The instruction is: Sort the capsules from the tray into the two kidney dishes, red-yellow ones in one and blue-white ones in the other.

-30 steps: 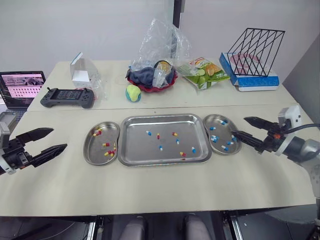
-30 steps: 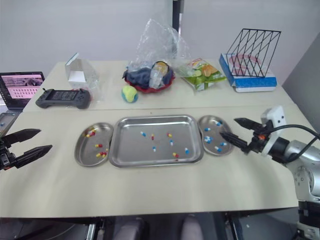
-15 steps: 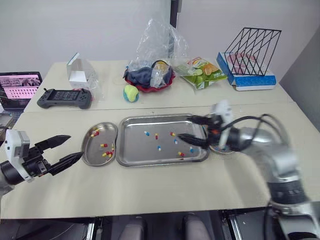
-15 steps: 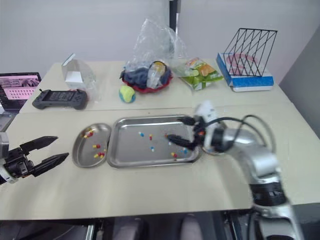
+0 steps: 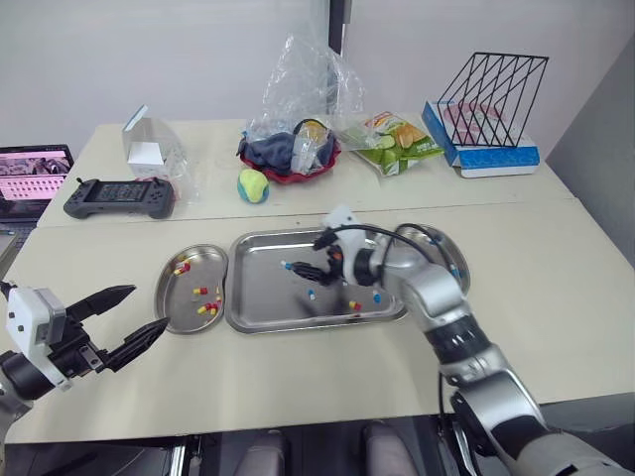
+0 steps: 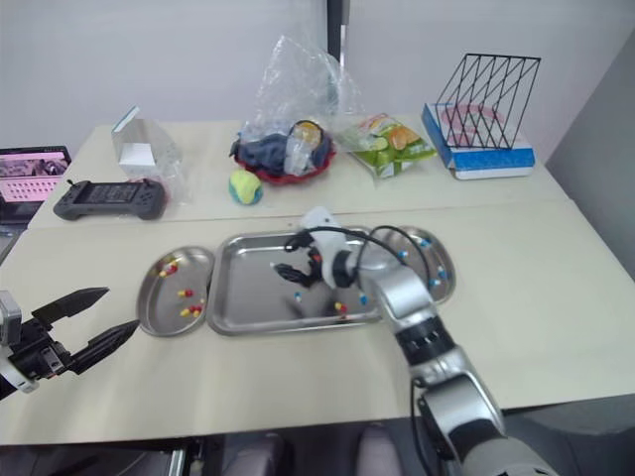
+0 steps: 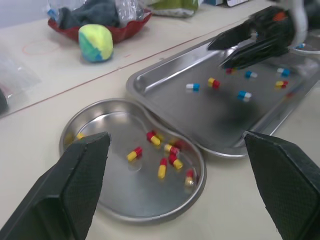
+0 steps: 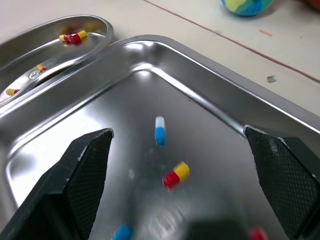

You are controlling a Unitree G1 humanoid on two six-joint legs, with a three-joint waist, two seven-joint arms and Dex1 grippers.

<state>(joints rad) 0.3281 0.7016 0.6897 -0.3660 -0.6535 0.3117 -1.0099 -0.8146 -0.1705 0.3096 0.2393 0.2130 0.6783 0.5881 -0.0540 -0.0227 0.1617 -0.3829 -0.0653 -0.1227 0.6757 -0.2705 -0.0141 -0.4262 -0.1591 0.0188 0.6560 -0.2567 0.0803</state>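
Right hand (spread wide) hovers over tray.

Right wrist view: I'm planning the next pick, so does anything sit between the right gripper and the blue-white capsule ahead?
Nothing visible does. The right gripper is open over the tray, and the blue-white capsule lies bare ahead; a red-yellow capsule lies apart from it.

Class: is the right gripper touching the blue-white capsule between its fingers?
Apart. In the right wrist view, bare tray separates the blue-white capsule from both open fingers of the right gripper.
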